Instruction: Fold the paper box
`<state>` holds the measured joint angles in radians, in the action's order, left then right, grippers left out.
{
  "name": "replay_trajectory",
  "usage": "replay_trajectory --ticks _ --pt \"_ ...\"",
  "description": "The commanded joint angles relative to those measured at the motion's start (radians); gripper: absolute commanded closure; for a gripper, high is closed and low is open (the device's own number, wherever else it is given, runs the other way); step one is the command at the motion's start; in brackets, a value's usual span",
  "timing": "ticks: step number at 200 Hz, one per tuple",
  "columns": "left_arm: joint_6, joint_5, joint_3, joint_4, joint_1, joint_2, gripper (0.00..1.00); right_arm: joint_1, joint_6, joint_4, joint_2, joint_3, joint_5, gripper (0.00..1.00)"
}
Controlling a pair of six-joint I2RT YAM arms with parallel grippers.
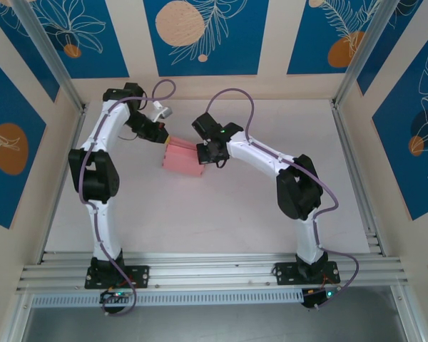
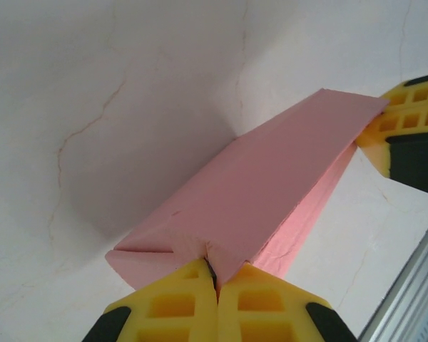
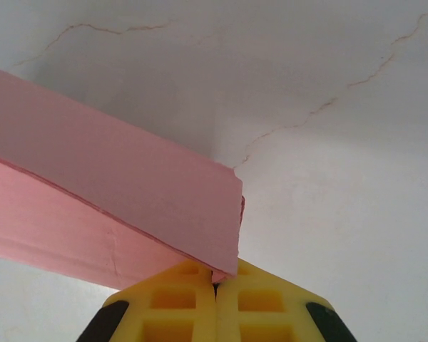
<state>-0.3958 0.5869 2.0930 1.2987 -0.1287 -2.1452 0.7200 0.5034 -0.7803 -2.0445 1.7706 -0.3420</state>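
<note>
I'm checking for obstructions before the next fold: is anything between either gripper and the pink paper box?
Nothing visible is. The left gripper is shut on one end of the paper box, and the right gripper is shut on the opposite end.

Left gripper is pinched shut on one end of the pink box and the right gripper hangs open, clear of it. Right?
Not quite: the right gripper is shut too, pinching the other end of the paper box, as the right wrist view shows. The left gripper is pinched shut on its end, as you said.
</note>
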Motion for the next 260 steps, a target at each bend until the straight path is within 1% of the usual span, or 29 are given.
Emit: replay_trajectory --ticks 1,45,99,162,201,224,260 --pt "-0.024 0.135 0.022 0.055 0.004 -0.016 1.0 0.028 -0.017 -0.096 -0.083 -0.007 0.04 1.0" --pt "-0.03 0.125 0.012 0.059 0.006 -0.019 0.98 0.04 -0.022 -0.12 -0.095 0.014 0.01 1.0" --pt "-0.05 0.037 0.094 0.154 0.007 -0.055 0.98 0.047 -0.023 -0.134 -0.103 0.035 -0.02 1.0" --pt "-0.037 -0.024 0.073 0.159 0.006 -0.071 0.98 0.071 -0.031 -0.155 -0.133 0.119 -0.018 1.0" --pt "-0.012 0.014 0.012 0.1 0.007 -0.057 0.99 0.073 -0.028 -0.155 -0.131 0.155 -0.03 0.99" --pt "0.006 0.083 -0.037 0.046 0.007 -0.045 1.0 0.073 -0.032 -0.157 -0.135 0.169 -0.047 1.0" --pt "0.003 0.127 -0.013 0.074 0.009 -0.042 1.0 0.077 -0.049 -0.179 -0.155 0.183 -0.09 1.0"
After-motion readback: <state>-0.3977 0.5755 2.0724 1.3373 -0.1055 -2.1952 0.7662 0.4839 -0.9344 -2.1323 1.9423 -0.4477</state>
